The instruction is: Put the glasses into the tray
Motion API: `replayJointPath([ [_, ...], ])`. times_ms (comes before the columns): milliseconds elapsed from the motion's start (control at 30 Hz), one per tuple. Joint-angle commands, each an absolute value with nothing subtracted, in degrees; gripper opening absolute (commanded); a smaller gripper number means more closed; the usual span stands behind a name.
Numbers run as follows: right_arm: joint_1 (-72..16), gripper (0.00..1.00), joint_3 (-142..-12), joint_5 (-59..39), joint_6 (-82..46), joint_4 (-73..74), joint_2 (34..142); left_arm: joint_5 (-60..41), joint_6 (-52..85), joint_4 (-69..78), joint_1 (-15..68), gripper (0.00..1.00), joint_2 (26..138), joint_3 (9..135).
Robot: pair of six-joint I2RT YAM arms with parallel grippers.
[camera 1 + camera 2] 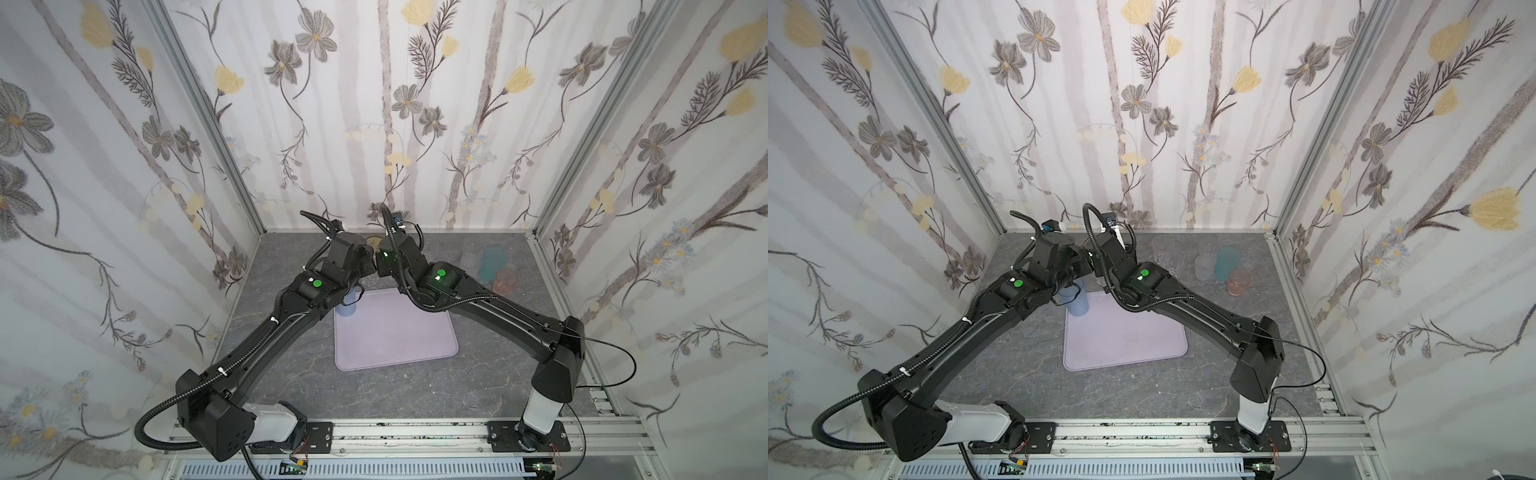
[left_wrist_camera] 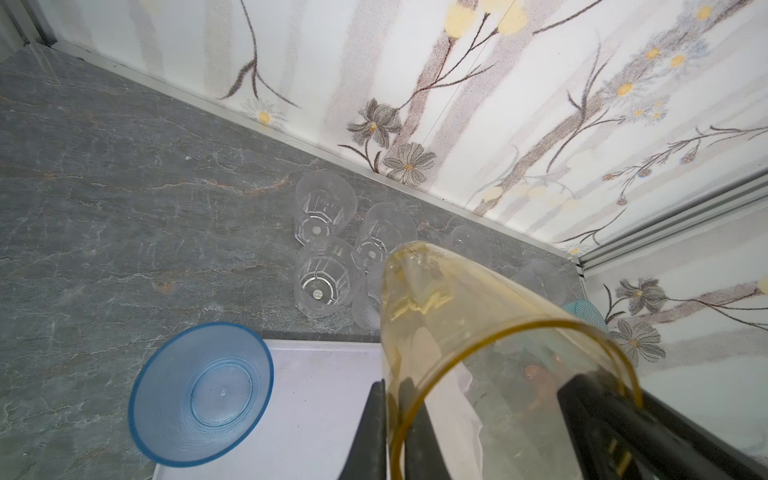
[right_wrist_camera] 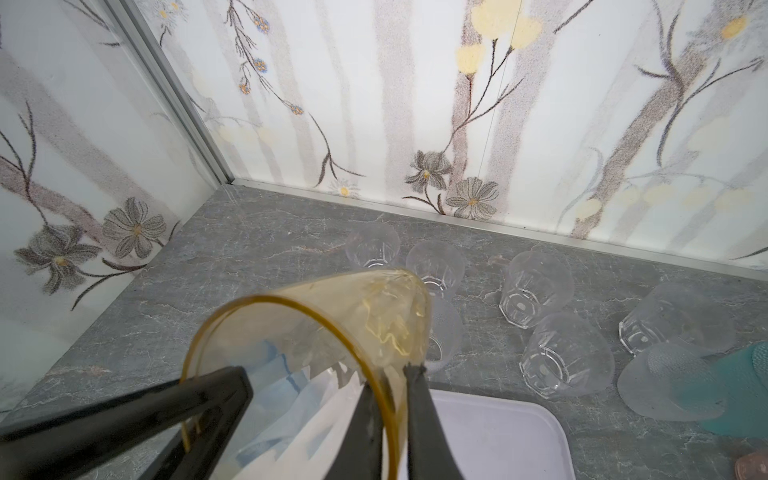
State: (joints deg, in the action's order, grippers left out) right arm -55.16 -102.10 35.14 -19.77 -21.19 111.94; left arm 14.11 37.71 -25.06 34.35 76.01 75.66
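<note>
Glasses are to be set in the tray [image 1: 395,332], and the amber tumbler [image 2: 478,316] is the one in hand. It is held off the counter [image 1: 291,382], tilted on its side, above the tray's far edge. Its rim is pinched by both claws at once: the left claw [image 2: 395,403] is closed to a narrow gap on one side, the right claw [image 3: 390,380] likewise on the opposite side. A hand-over between the arms is judged to be the step in progress. The blue tumbler [image 2: 199,390] is seen upright at the tray's far left corner. The clear tumblers [image 3: 536,286], the teal tumbler [image 1: 493,264] and the pink tumbler [image 1: 505,282] are on the counter beyond the tray. Next, one grip must be let go before anything is moved, lest the tumbler be twisted between the arms. It should then be turned upright and lowered onto bare tray beside the blue one.
</note>
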Motion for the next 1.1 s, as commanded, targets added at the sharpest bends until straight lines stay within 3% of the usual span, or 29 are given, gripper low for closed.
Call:
replayJointPath([
  [0,-54.3,0.07,-102.5,34.3,-18.5,-22.2,112.1,11.6,38.3,-21.8,34.5,0.21,73.7,75.3],
  [167,-51.5,0.02,-105.8,25.9,-17.5,-27.8,113.3,10.9,36.5,-21.9,34.5,0.35,69.6,74.5],
  [333,-45.3,0.01,-119.8,8.9,-16.7,-46.7,118.4,17.5,29.6,-22.2,33.9,0.45,64.8,69.4],
  [500,-44.5,0.01,-128.0,3.1,-15.1,-61.8,124.1,21.0,24.3,-22.0,30.3,0.62,59.5,62.7],
  [733,-46.0,0.01,-128.2,1.4,-16.9,-61.5,131.0,16.2,19.3,-20.0,24.5,0.65,57.4,54.4],
  [1067,-45.8,0.0,-130.7,4.6,-17.5,-58.8,138.7,11.0,22.9,-13.9,24.2,0.64,54.5,47.3],
])
